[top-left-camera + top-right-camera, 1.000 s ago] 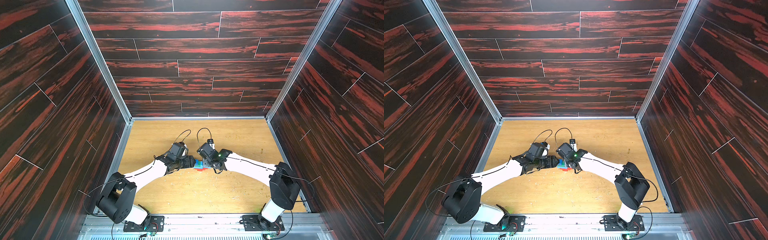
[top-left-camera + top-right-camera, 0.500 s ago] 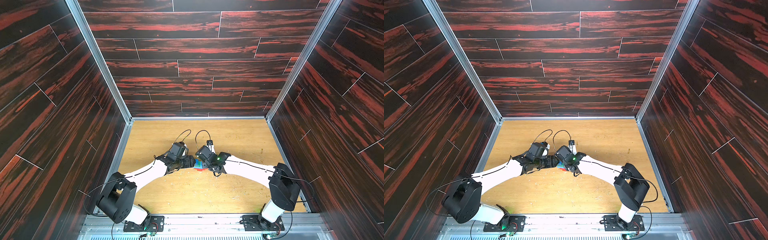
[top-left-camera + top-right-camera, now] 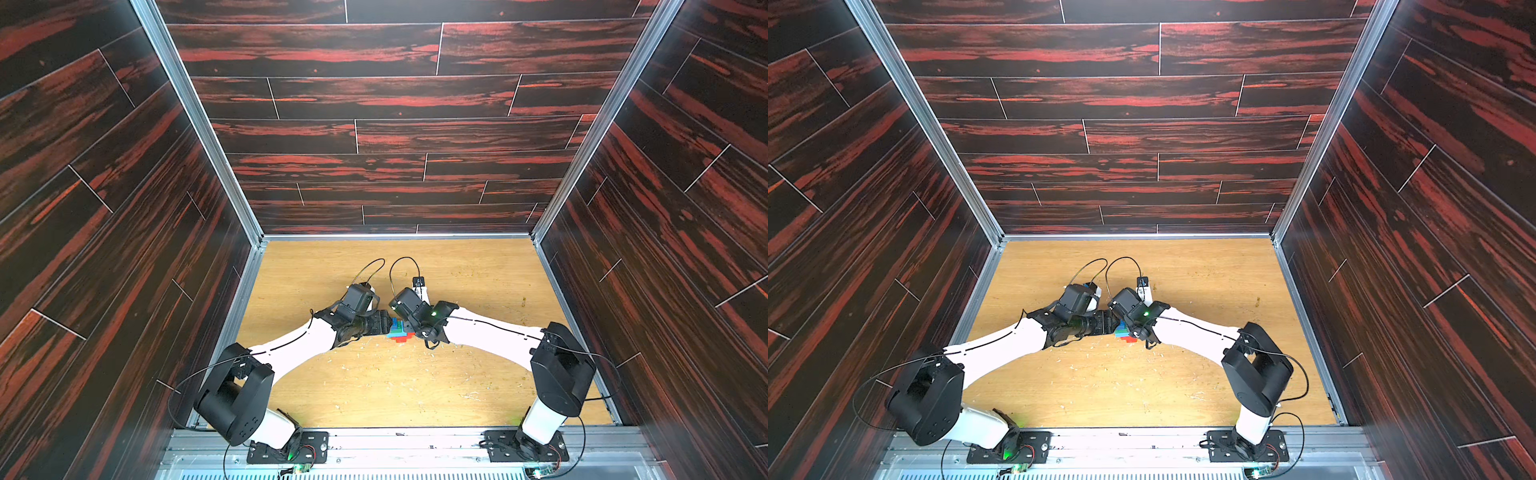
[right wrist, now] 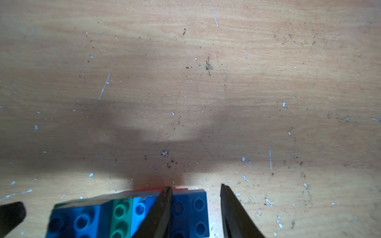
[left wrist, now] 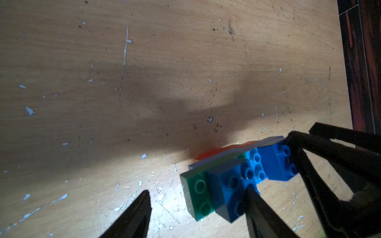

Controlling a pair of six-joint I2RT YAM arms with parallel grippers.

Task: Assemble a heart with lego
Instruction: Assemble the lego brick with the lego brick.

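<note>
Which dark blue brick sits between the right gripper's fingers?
The dark blue brick at the cluster's end, beside the light blue brick. The other dark blue brick lies past the green brick, outside the fingers of the right gripper.

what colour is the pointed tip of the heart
Red-orange; the tip shows best in a top view.
</note>
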